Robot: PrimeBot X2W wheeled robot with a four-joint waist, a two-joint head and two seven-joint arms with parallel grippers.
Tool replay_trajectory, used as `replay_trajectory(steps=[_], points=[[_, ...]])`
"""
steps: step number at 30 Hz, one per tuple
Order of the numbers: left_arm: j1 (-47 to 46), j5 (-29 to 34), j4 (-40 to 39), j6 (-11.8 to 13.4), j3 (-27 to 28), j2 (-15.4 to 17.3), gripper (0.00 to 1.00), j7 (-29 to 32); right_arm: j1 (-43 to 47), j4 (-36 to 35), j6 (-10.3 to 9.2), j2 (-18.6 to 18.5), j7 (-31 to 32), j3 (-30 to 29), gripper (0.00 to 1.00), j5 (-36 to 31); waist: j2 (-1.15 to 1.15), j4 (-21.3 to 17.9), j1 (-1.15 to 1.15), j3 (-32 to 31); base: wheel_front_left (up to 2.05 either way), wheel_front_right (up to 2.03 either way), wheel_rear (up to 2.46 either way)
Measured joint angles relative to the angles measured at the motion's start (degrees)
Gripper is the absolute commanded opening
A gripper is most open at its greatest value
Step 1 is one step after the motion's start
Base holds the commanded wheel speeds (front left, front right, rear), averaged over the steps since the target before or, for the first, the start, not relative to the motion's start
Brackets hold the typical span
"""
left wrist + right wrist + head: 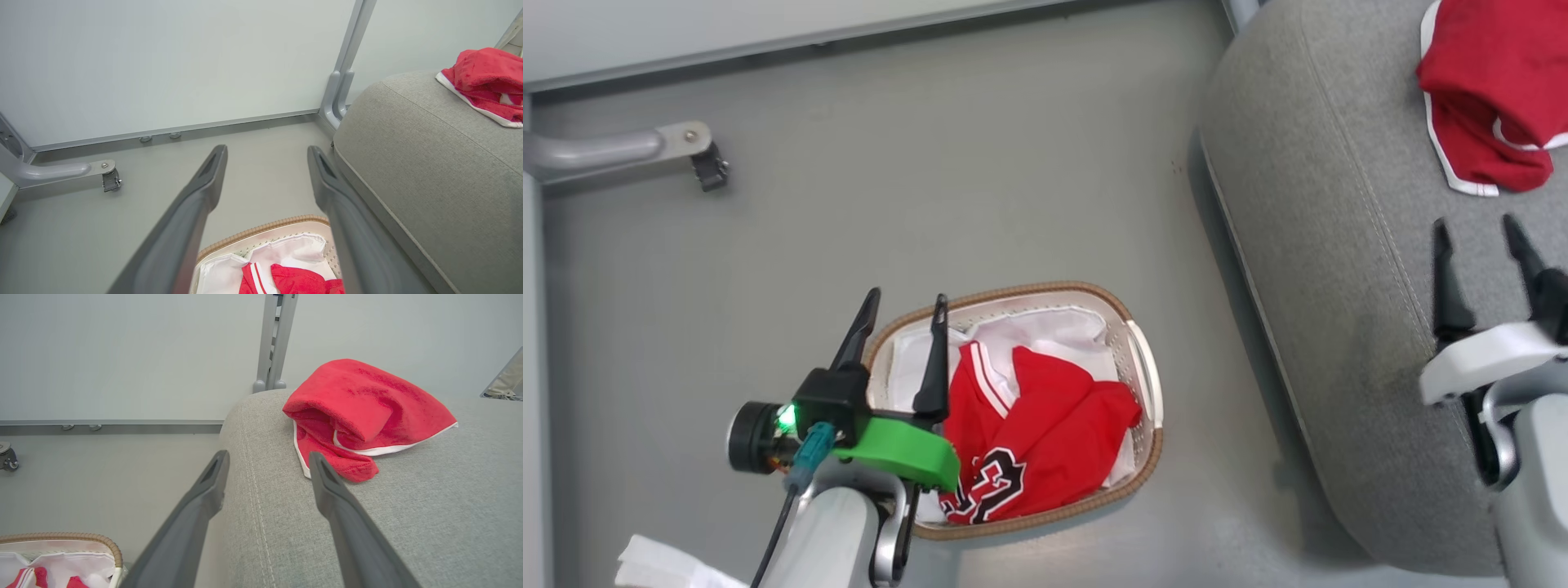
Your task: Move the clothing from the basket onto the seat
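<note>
A red jersey (1045, 441) with black lettering lies crumpled in the oval basket (1147, 384) on the floor, over its white liner (1054, 331). My left gripper (908, 302) hovers open above the basket's left end, with nothing between its fingers; its wrist view shows the jersey (298, 279) and basket rim (261, 229) below the fingers. A second red garment (1494, 90) with white trim rests on the grey seat (1323, 245) at the upper right. My right gripper (1478, 224) stands open over the seat, just short of that garment (359, 416).
A grey metal leg with a castor (709, 167) juts out at the upper left. The wall base (849, 33) runs along the top. A white sheet (662, 567) lies at the lower left corner. Open grey floor (972, 180) separates basket and wall.
</note>
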Motion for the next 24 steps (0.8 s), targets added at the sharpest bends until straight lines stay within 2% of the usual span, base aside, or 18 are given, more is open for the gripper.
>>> replay_trajectory(steps=[10, 24], points=[[7.26, -0.53, -0.29, 0.37, 7.90, 0.03, 1.00, 0.00, 8.06, -4.38, 0.00, 3.56, 0.00, 6.61, 1.00, 2.27, 0.00, 4.40, 0.00, -6.72, 0.00, 0.00, 0.00], [14.86, -0.11, -2.37, -0.10, 15.27, 0.03, 1.00, 0.00, 15.13, -5.43, 0.00, 4.47, 0.00, 10.20, 1.00, 3.56, 0.00, 9.60, 0.00, -13.68, 0.00, 0.00, 0.00]])
